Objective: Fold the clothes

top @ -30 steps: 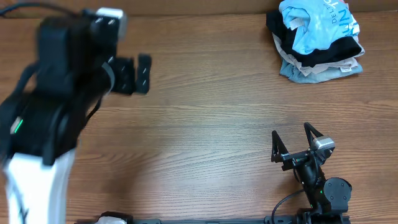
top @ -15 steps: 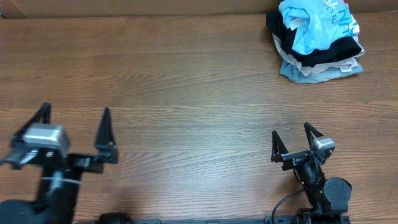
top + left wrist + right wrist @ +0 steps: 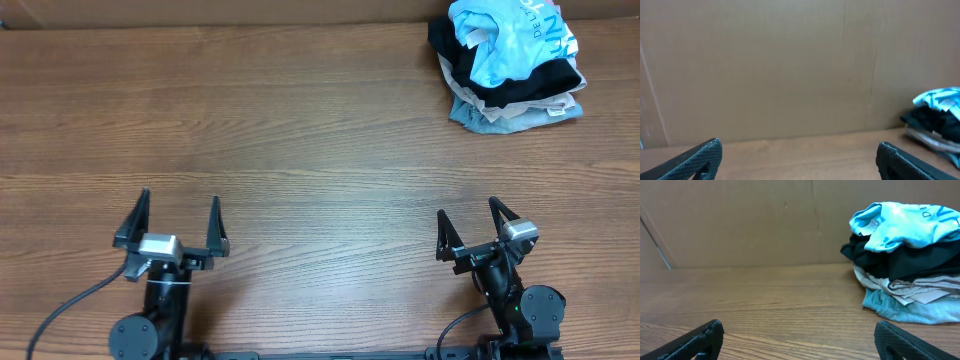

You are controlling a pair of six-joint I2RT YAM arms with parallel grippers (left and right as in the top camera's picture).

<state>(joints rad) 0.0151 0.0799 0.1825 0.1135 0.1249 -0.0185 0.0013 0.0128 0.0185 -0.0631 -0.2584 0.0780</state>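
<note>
I'm looking at open table [image 3: 300, 130] ahead of both tools, likely room for spreading. The shirt [image 3: 505, 40] is lying crumpled atop the pile [image 3: 520, 105], far ahead-right of my right gripper [image 3: 467, 207], its length running roughly crosswise, neck direction unclear. My left gripper [image 3: 180, 198] is still moving, both with jaws apart, ready to pinch

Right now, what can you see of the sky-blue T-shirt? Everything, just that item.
The sky-blue T-shirt looks like thin, soft fabric with darker blue printed lettering, only partly readable. It lies crumpled, not folded, at the far right corner of the table, on top of the black garment. Nothing else touches it.
</note>
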